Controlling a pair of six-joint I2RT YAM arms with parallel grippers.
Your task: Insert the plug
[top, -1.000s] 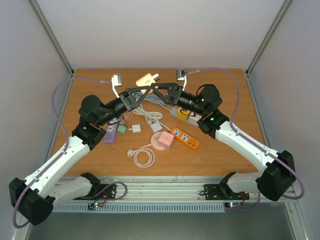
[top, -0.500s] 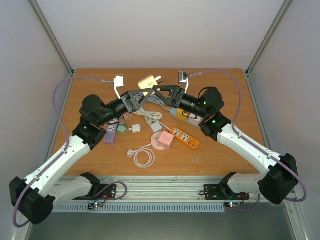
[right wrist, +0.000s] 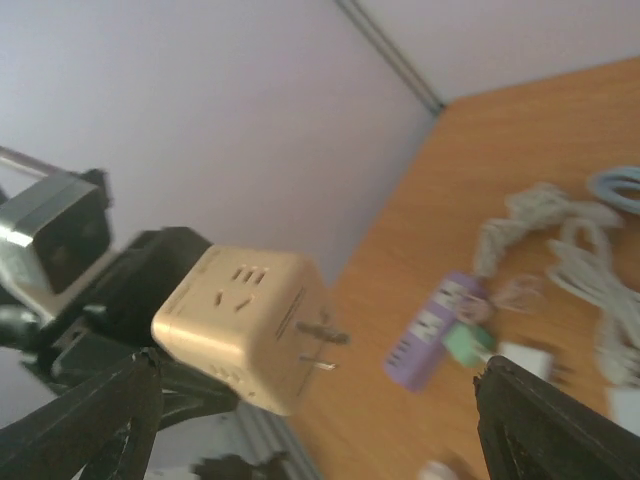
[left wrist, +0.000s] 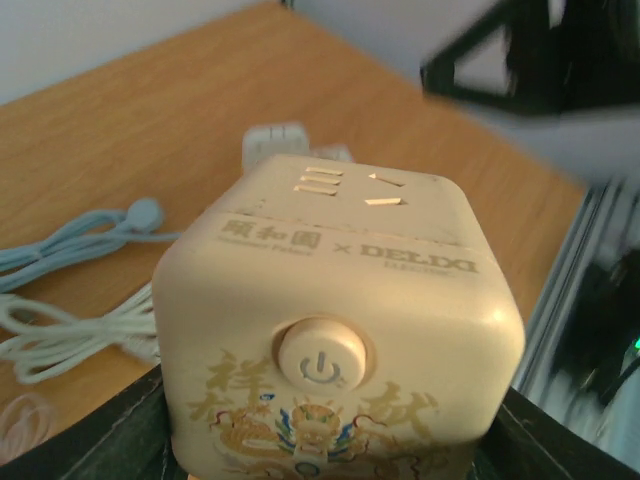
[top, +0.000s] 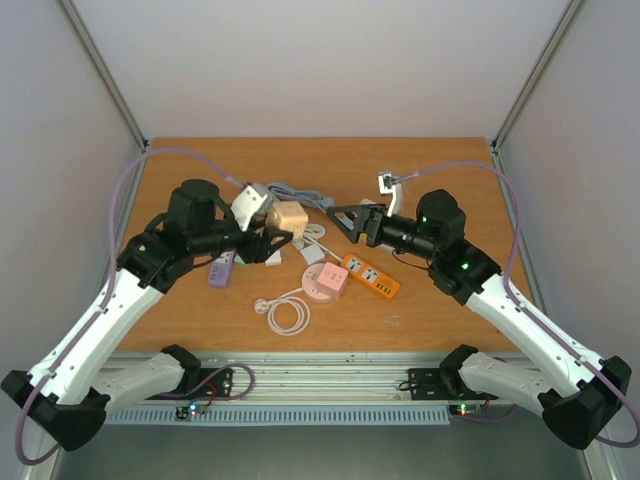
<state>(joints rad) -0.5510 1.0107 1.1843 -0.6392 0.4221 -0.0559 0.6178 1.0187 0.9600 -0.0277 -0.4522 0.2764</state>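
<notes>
I am gripping a beige cube socket in my left gripper, while my right gripper is hanging wide open and empty.

In the left wrist view the cream cube-shaped socket adapter runs off the lower edge, so its underside is out of sight. The left gripper shows only as dark finger wedges in the bottom corners; where they meet the cube is hidden. A white plastic block behind the cube is half covered, and the right arm is a dark smear. In the right wrist view the right gripper is cut off below, and the purple power strip and the small pieces beside it are blurred. From above, the left arm covers part of that strip.
</notes>
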